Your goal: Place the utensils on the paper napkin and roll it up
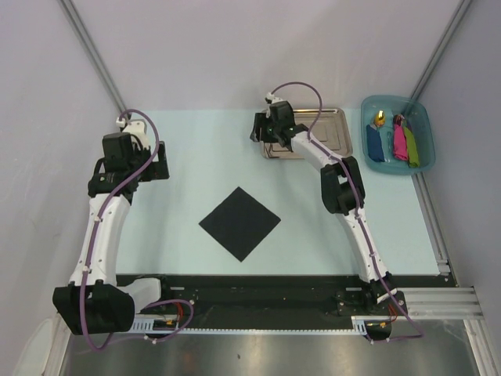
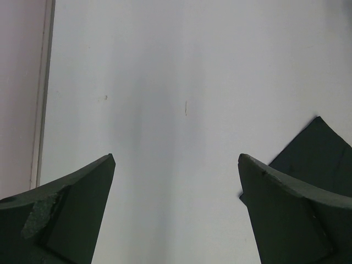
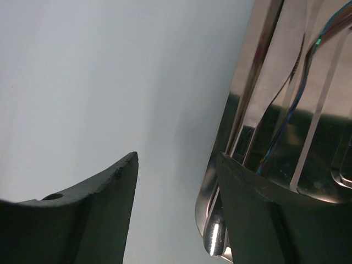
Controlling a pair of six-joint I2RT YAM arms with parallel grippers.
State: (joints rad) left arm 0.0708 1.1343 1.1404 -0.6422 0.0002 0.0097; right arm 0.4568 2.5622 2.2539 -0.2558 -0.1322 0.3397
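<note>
A pale blue table (image 1: 156, 235) sits inside plain white walls. The right jaws stand apart, straddling the near left rim of the rectangular shiny steel tray (image 1: 333, 117). One finger is over the tray and one over the table, seemingly set to reach in for the slim dark-handled utensils, which I cannot make out among the reflections. The right arm (image 1: 344, 188) stretches far forward, wrist tipped down. The left jaws gape wide above the table. The left arm (image 1: 106, 219) is bent, apparently on standby beside the flat black square paper napkin (image 1: 239, 222), which lies mid-table with nothing on it.
</note>
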